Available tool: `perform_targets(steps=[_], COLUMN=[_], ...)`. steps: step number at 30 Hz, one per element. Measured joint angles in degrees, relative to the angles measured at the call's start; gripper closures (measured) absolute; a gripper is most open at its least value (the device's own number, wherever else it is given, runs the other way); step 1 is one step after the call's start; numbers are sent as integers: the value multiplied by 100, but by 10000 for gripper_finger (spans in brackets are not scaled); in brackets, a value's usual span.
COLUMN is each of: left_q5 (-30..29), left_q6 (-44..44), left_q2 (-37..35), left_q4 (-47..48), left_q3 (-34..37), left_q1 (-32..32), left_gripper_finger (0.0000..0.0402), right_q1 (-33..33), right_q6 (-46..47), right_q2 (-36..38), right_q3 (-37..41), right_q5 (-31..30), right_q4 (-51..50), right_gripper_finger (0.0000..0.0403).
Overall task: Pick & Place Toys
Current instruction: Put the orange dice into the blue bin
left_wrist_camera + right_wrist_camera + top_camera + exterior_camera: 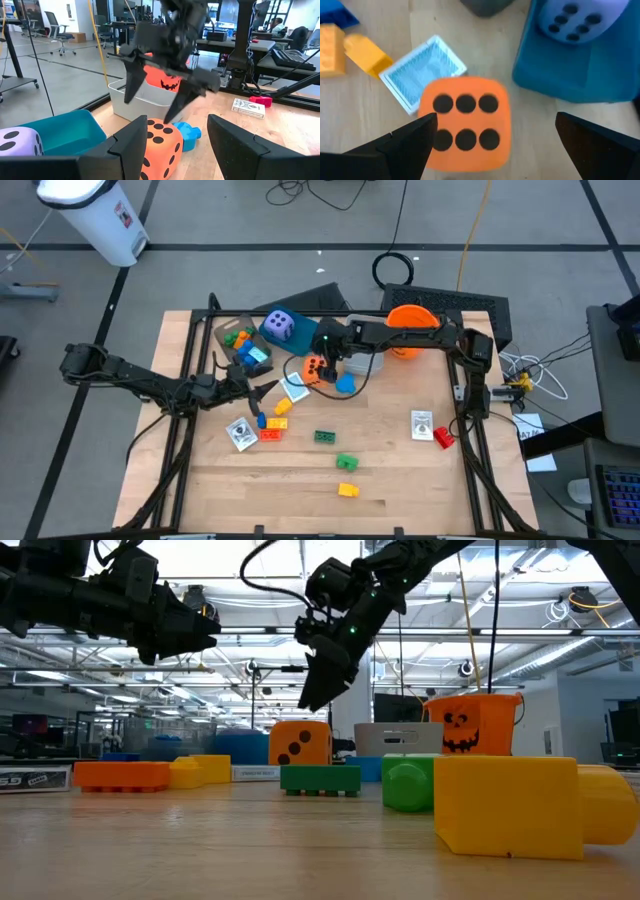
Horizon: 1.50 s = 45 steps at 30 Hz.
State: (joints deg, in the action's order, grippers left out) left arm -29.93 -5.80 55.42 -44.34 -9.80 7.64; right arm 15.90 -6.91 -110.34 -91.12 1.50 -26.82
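Observation:
The orange spotted die (314,368) sits on the table beside a white and blue card (293,388) and a blue brick (345,383). My right gripper (323,358) hangs open just above the die, one finger on either side of it in the right wrist view (495,145), clear of it in the low view (318,700). The purple die (281,325) lies in the teal box (252,352). My left gripper (262,390) is open and empty above the table, left of the orange die, pointing toward it (187,150).
The orange bucket (410,320) and a white tub (362,363) stand behind the die. Loose bricks lie in front: yellow and orange (279,415), green (324,437), green (346,462), yellow (347,490), red (444,439). Cards lie at the left (240,433) and the right (421,425).

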Motion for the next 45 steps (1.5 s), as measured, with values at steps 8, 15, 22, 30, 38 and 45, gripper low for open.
perform_targets(steps=[8, 15, 22, 30, 38, 45], left_q5=[0, 0, 0, 0, 0, 0], left_q6=[-2, 0, -1, 0, 0, 0], left_q2=[0, 0, 2, 2, 2, 2], left_q4=[0, 0, 1, 0, 0, 2], left_q3=[0, 0, 0, 0, 0, 0], left_q1=[0, 0, -1, 0, -1, -2], left_gripper_finger=[186, 186, 186, 186, 186, 185], right_q1=[41, 58, 63, 90, 17, 21], right_q6=[218, 145, 122, 165, -6, -26], right_q2=[0, -170, -400, -488, -520, -514], right_q3=[-925, -1351, -1557, -1551, -1544, -2268], right_q5=[20, 10, 20, 16, 178, 143], right_q4=[-906, -1397, -1547, -2018, -1893, -2062], right_gripper_finger=[3, 3, 3, 3, 3, 3])
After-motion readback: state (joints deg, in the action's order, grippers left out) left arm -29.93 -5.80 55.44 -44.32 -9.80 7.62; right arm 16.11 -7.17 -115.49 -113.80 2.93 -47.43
